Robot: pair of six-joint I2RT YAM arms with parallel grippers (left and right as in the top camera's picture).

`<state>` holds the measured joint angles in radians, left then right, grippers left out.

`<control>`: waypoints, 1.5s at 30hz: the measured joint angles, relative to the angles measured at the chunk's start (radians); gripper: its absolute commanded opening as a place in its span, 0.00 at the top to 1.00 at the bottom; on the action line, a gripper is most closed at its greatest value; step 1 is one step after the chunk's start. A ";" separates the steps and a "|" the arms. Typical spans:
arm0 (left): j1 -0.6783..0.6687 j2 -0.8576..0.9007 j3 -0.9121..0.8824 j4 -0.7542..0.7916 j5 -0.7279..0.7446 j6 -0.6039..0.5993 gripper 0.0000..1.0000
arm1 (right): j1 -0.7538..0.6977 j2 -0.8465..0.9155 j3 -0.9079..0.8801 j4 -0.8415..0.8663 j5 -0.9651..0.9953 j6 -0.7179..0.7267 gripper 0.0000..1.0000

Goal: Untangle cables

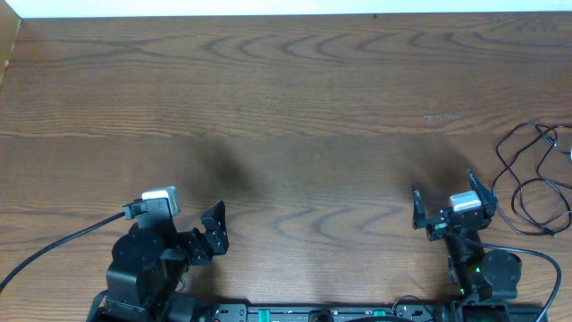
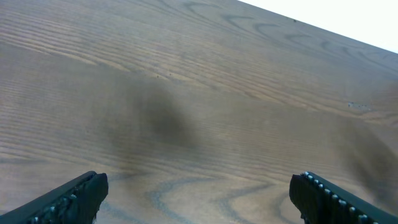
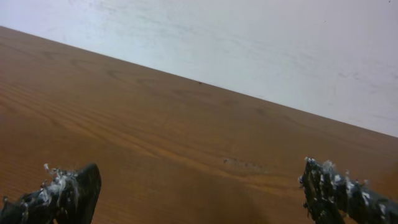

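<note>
The dark fingers (image 3: 68, 198) of my right gripper (image 3: 202, 193) are sitting closest to the camera, and they are standing wide apart with nothing between them. My left gripper (image 2: 199, 205) is doing the same: spread wide and holding nothing, just looking at bare table (image 1: 286, 89). The cables (image 1: 532, 183) are lying far over on the right side of the table, near its edge, just beside my right arm and well apart from my left one. I am seeing the black cord looping over itself there. A pale bit at the very edge may be the white cord, but it is too small for me to tell. I am thinking these cords are light, thin and floppy, so they are going to slide and drag along if I pull. I am planning to pinch one loose loop on the outside of the pile, not the knotty middle, and pull softly. Both arms are raised and folded back at the near edge of the table. The right one is pointing out across the table, and the left one is turning toward the middle.
</note>
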<state>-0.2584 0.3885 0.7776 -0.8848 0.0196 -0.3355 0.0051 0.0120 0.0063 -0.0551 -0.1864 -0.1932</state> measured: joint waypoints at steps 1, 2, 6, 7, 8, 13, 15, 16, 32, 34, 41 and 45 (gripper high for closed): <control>0.000 0.000 0.000 0.000 0.000 0.000 0.02 | 0.000 0.000 0.000 0.000 0.000 0.000 0.01; 0.000 0.000 0.000 0.000 0.000 0.000 0.02 | 0.000 0.000 0.000 0.000 0.000 0.000 0.01; 0.000 0.000 0.000 0.000 0.000 0.000 0.02 | 0.000 0.000 0.000 0.000 0.000 0.000 0.01; 0.000 0.000 0.000 0.000 0.000 0.000 0.02 | 0.000 0.000 0.000 0.000 0.000 0.000 0.01; 0.000 0.000 0.000 0.000 0.000 0.000 0.02 | 0.000 0.000 0.000 0.000 0.000 0.000 0.01; 0.000 0.000 0.000 0.000 0.000 0.000 0.02 | 0.000 0.000 0.000 0.000 0.000 0.000 0.01; 0.000 0.000 0.000 0.000 0.000 0.000 0.02 | 0.000 0.000 0.000 0.000 0.000 0.000 0.01; 0.000 0.000 0.000 0.000 0.000 0.000 0.02 | 0.000 0.000 0.000 0.000 0.000 0.000 0.01; 0.071 -0.001 -0.034 0.040 0.001 0.001 0.02 | 0.000 0.000 0.000 0.000 0.000 0.000 0.01; 0.109 -0.006 -0.068 0.089 0.009 0.011 0.02 | 0.000 0.000 0.000 0.000 0.000 0.000 0.01; 0.214 -0.098 -0.292 0.479 0.119 0.140 0.02 | 0.000 0.000 0.000 0.000 0.000 0.000 0.01; 0.234 -0.191 -0.443 0.698 0.143 0.173 0.02 | 0.000 0.000 0.000 0.000 0.000 0.000 0.01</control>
<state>-0.0242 0.1974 0.3344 -0.1864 0.1627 -0.1623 0.0051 0.0120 0.0063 -0.0555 -0.1864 -0.1932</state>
